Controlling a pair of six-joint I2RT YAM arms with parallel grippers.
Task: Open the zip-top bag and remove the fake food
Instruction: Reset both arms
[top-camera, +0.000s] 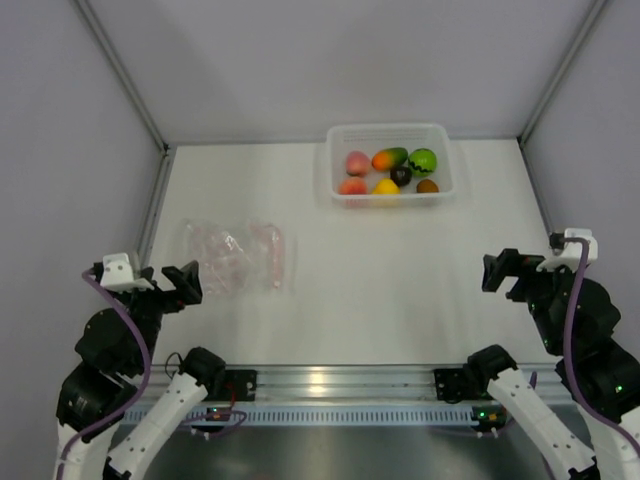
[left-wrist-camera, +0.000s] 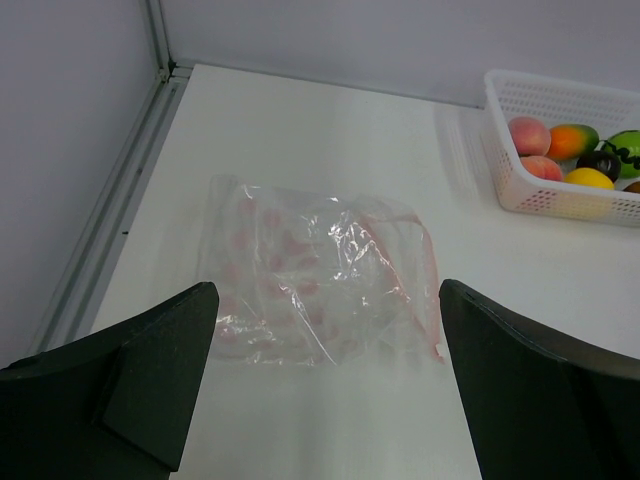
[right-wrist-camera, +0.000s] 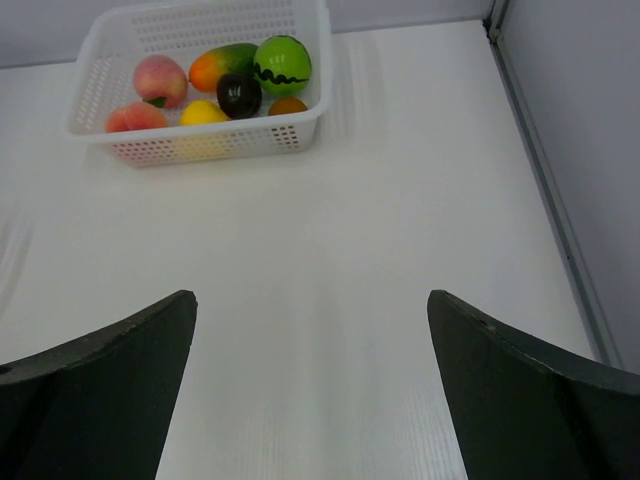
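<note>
The zip-top bag (top-camera: 238, 256) lies flat and crinkled on the white table at the left, its pink-red zip strip (left-wrist-camera: 428, 275) along its right edge. I see nothing inside it but pink print. The fake food (top-camera: 390, 172), several small plastic fruits, sits in a white perforated basket (top-camera: 388, 130) at the far middle right. My left gripper (top-camera: 181, 283) hovers just short of the bag's near edge, open and empty (left-wrist-camera: 327, 290). Also open and empty, my right gripper (top-camera: 506, 272) is drawn back at the near right over bare table (right-wrist-camera: 312, 295). The fruits (right-wrist-camera: 215, 85) lie far ahead of it.
Grey enclosure walls with metal frame rails (top-camera: 152, 205) bound the table on the left, right and back. The arms' mounting rail (top-camera: 340, 385) runs along the near edge. The basket (left-wrist-camera: 560, 100) stands beyond and right of the bag.
</note>
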